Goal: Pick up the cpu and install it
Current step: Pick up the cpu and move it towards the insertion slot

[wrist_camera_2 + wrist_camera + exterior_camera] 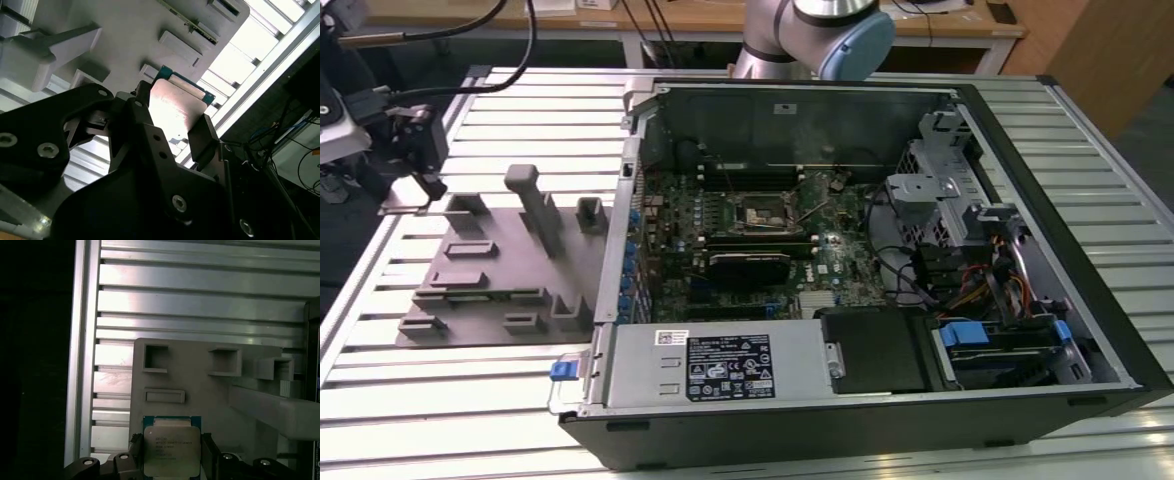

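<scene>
Standing at the exterior view's far left: gripper (424, 192), over the edge of the grey fixture plate (487, 290) on the slatted aluminium table (440, 400). In both wrist views its fingers (207, 455) press on two opposite edges of the cpu (171, 447), silver top showing, which is held well above the plate. Well apart, toward the exterior view's right: open computer case (854, 440), with the black socket frame (761, 212) on its motherboard.

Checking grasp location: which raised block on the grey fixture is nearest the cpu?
In the first wrist view, the flat rectangular block, beside the cpu; the hollow square blocks lie farther.
</scene>
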Available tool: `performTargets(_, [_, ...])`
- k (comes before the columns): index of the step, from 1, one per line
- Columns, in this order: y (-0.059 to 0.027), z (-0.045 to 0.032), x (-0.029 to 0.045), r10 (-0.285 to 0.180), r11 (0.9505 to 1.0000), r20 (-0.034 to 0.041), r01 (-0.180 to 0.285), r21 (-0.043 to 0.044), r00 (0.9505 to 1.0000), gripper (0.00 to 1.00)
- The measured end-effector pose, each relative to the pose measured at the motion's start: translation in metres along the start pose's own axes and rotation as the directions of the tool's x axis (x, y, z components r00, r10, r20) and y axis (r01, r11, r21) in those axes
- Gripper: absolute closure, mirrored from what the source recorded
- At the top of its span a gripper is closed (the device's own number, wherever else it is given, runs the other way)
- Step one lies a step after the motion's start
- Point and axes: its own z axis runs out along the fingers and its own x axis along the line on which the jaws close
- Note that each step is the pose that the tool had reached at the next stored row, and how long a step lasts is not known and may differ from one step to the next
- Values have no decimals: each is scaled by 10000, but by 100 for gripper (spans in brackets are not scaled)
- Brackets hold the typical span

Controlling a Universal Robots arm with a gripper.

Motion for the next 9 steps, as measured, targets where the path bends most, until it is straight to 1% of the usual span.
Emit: performTargets(9, [5, -175, -5, -1, 10000, 22, 1, 0, 10000, 45])
